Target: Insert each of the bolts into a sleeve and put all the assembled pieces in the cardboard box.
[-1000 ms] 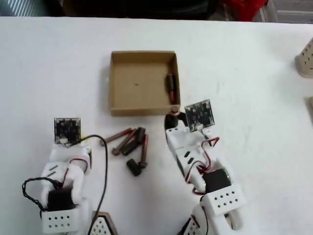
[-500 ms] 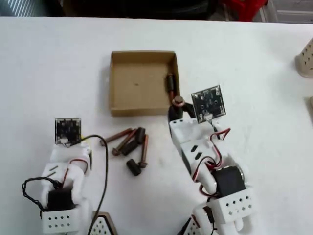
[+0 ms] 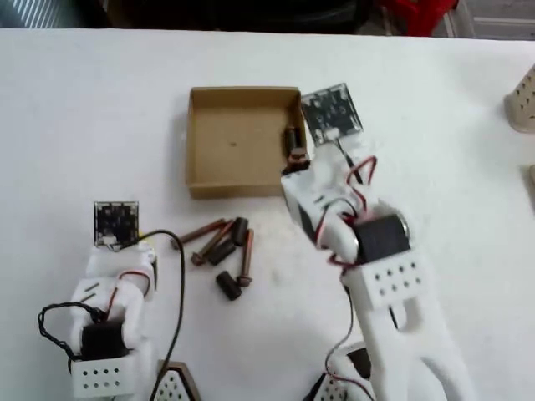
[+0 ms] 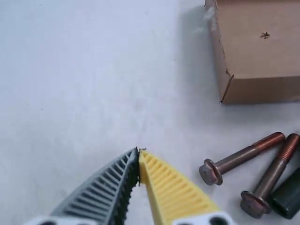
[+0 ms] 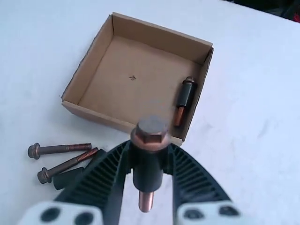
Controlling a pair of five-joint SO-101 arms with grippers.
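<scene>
My right gripper (image 5: pixel 150 153) is shut on an assembled piece (image 5: pixel 149 133), a copper bolt standing through a black sleeve. In the high view that piece (image 3: pixel 296 155) hangs over the near right corner of the cardboard box (image 3: pixel 201 142). Another assembled piece (image 3: pixel 292 138) lies inside along the box's right wall, seen too in the right wrist view (image 5: pixel 186 96). Loose bolts (image 3: pixel 209 232) and black sleeves (image 3: pixel 228 285) lie on the table in front of the box. My left gripper (image 4: pixel 138 153) is shut and empty, low over bare table left of two bolts (image 4: pixel 241 157).
The white table top (image 3: pixel 100 109) lies open to the left and right of the box. A black cable (image 3: pixel 180 284) runs from the left arm (image 3: pixel 113 276) beside the loose parts. A pale perforated object (image 3: pixel 522 100) stands at the far right edge.
My right arm has carried the assembled piece away from me, from just in front of the box to above its near right corner. The left arm and loose parts have stayed put.
</scene>
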